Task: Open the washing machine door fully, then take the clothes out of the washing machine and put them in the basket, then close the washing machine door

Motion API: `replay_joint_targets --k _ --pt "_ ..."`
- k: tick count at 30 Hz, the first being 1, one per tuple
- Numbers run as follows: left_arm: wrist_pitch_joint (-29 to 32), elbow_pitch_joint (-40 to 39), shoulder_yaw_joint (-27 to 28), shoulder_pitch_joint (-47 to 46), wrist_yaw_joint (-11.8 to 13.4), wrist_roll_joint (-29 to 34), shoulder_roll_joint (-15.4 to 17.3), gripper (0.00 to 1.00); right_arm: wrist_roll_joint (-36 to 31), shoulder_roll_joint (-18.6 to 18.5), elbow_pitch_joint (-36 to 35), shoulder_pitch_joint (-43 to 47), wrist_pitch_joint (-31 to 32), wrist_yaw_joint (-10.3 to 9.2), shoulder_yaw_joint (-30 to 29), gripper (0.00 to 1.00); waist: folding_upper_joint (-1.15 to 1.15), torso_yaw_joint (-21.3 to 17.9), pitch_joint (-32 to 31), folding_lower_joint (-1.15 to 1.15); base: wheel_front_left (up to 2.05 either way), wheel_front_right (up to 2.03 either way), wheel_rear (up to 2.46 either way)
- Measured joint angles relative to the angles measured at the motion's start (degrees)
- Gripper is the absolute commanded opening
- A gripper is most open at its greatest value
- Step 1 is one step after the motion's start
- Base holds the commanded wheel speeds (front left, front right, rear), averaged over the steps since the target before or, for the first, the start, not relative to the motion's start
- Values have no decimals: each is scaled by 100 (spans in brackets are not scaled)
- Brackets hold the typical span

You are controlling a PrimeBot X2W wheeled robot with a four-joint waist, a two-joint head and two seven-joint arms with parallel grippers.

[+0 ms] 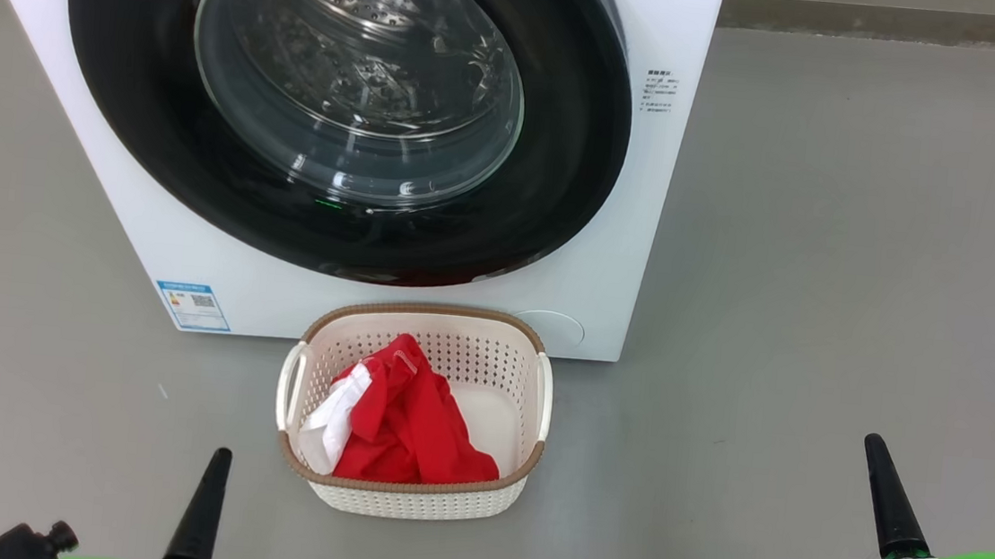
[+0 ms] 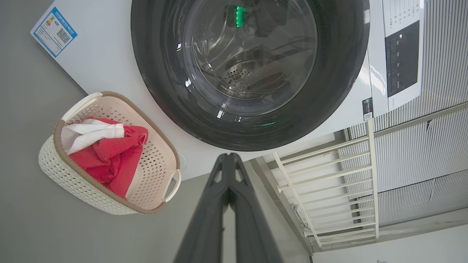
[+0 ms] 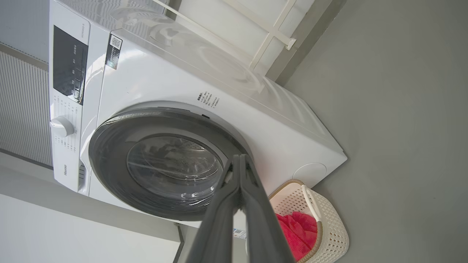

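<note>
Both tools are pinched shut and empty: my left tool (image 1: 218, 460) sits at the lower left of the frame, my right tool (image 1: 877, 446) at the lower right, both well apart from everything. The red clothes (image 1: 413, 425) lie in the basket (image 1: 415, 499) at lower centre, just in front of the washing machine (image 1: 141, 230). The washing machine door (image 1: 345, 113) up top looks shut, but I cannot tell whether it has latched. That's the worry: unlatched, it could swing out over the basket. Through it I see the bare steel drum (image 1: 365, 43) and no red, though a piece hidden low would get missed.
</note>
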Motion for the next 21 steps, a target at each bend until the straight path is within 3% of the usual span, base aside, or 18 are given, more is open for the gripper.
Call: replay_joint_targets --k 21 --pt "336 172 202 -172 -144 -1355 1 0 1296 -31 177 -254 334 -1 -1 0 0 -31 -8 0 0 0 0"
